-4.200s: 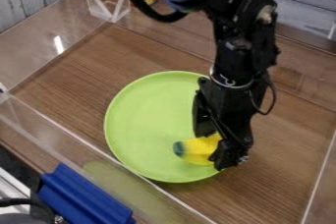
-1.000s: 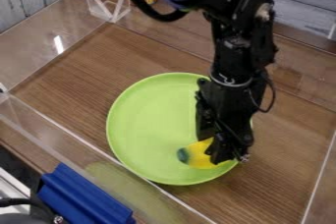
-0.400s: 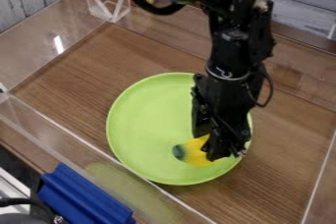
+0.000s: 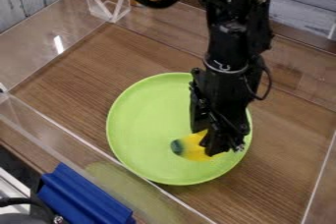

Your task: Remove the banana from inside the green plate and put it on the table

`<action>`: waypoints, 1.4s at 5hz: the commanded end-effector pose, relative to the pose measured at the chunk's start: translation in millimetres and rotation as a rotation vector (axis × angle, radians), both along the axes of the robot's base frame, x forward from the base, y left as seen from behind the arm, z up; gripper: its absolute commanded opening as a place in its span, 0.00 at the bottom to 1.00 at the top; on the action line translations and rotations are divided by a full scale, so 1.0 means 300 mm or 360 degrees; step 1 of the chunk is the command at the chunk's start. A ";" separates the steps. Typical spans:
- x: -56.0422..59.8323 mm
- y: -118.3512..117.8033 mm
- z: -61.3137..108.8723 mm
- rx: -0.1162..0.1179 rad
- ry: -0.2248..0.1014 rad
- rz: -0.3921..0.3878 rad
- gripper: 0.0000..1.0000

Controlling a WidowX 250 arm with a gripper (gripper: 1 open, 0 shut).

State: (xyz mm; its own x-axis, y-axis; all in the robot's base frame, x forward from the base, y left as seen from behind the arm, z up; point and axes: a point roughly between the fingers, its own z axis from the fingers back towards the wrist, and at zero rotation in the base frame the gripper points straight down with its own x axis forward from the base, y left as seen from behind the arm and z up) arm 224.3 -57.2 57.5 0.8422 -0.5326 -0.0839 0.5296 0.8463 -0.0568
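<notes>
The lime-green plate (image 4: pixel 141 120) lies on the brown wood-grain table (image 4: pixel 118 56), near its front. Low in the plate's right half lies the small yellow banana (image 4: pixel 194 149), its dark green tip pointing left. My black gripper (image 4: pixel 210 146) points straight down and its fingers are shut on the banana's right part, hiding some of it. Whether the banana still touches the plate I cannot tell.
Clear acrylic walls (image 4: pixel 39 31) ring the tabletop. A blue object (image 4: pixel 82 199) lies outside the front wall at the lower left. The black arm (image 4: pixel 237 31) rises from the plate to the upper middle. Bare wood shows left of, behind and right of the plate.
The arm and gripper have shifted slightly left with the banana in the grip. The plate has stayed where it was.
</notes>
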 end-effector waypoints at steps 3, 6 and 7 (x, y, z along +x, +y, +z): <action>0.036 0.028 0.101 -0.0007 -0.0099 0.0061 0.00; 0.079 0.134 0.271 0.0056 -0.0131 0.0547 0.00; 0.133 0.230 0.326 0.0077 -0.0163 0.0682 0.00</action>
State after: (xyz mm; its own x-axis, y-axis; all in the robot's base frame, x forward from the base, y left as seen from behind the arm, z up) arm 259.3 12.2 144.5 0.9912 -0.1250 -0.0440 0.1256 0.9920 0.0126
